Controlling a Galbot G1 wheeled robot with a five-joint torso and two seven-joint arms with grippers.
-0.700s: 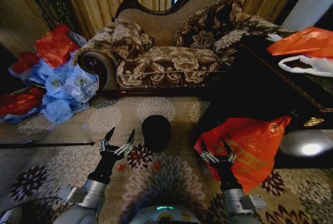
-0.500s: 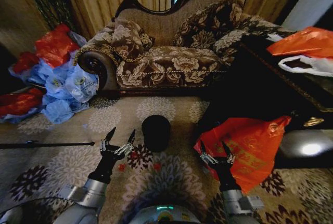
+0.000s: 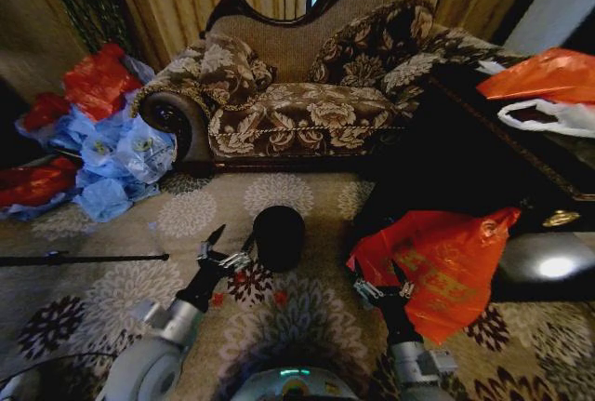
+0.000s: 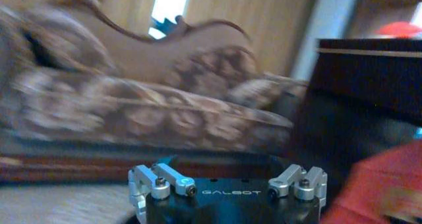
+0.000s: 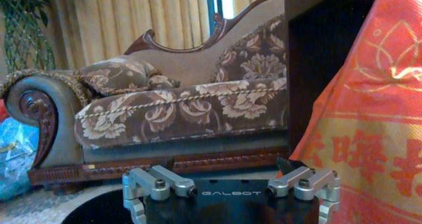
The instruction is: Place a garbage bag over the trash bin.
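The trash bin (image 3: 278,236) stood bare at frame centre; left gripper (image 3: 229,245) beside it and right gripper (image 3: 377,280) against the orange bag (image 3: 446,266), both fingers released, likely approaching.

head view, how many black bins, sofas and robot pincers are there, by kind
black bin: 1
sofa: 1
pincers: 2, left pincer beside the bin, right pincer at the large orange printed bag
total: 4
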